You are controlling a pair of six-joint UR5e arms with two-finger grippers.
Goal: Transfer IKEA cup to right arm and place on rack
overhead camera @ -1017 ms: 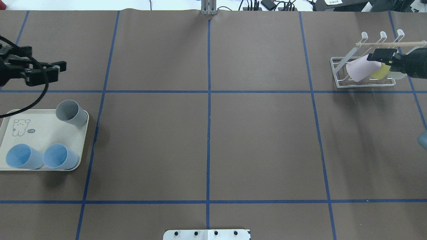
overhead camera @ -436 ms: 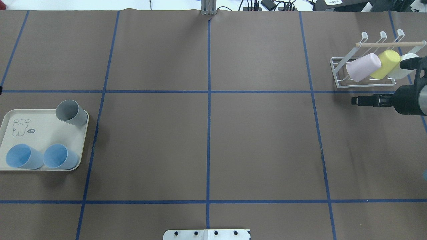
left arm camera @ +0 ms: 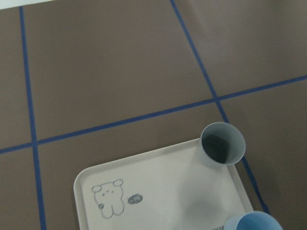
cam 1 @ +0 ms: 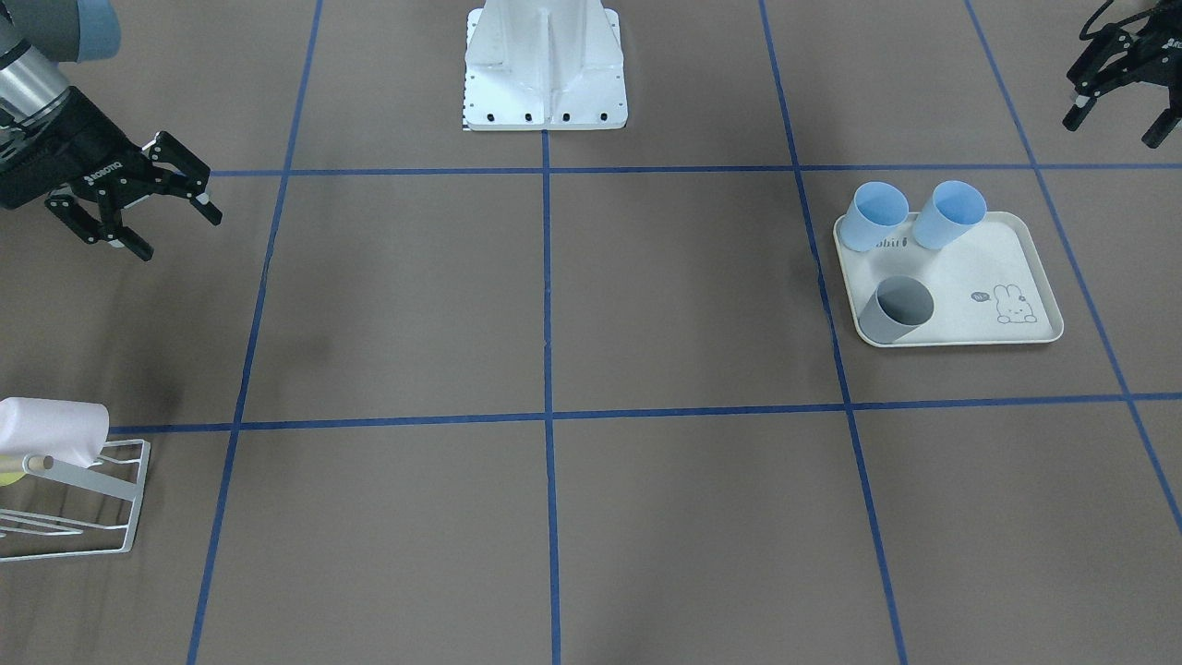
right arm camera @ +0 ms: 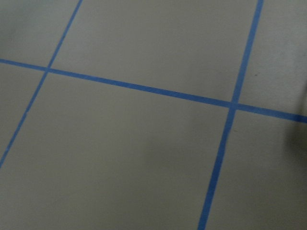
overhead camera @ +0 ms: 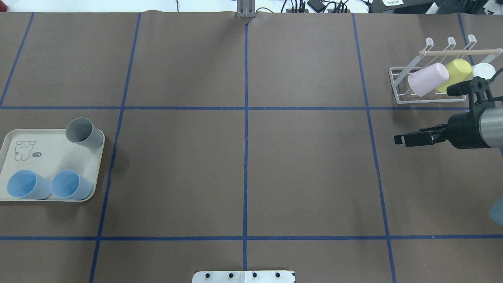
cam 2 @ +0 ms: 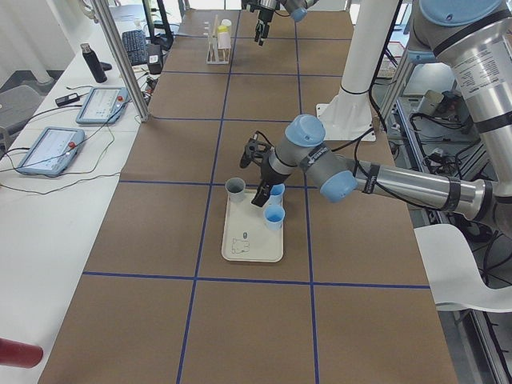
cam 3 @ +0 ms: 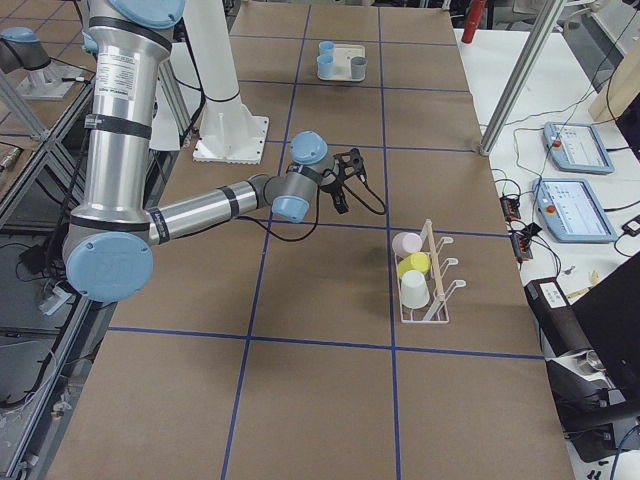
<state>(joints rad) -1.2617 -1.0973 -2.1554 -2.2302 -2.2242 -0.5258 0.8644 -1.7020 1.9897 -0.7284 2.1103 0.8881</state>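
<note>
Right tool [cam 1: 180, 233] and left tool [cam 1: 1111, 129] gape empty; tray [overhead camera: 39, 161] holds three cups [overhead camera: 80, 133], rack [overhead camera: 428, 101] three

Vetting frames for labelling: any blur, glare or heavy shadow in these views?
Right wrist view: dim and soft, only blue tape lines, dark smudge at the right edge. Left wrist view: sharp; grey cup and tray crisp. Overhead: even light, no glare; blurred pale blue shape at the edge. Front-facing: faint diffuse shadows on the table; rack cropped.
</note>
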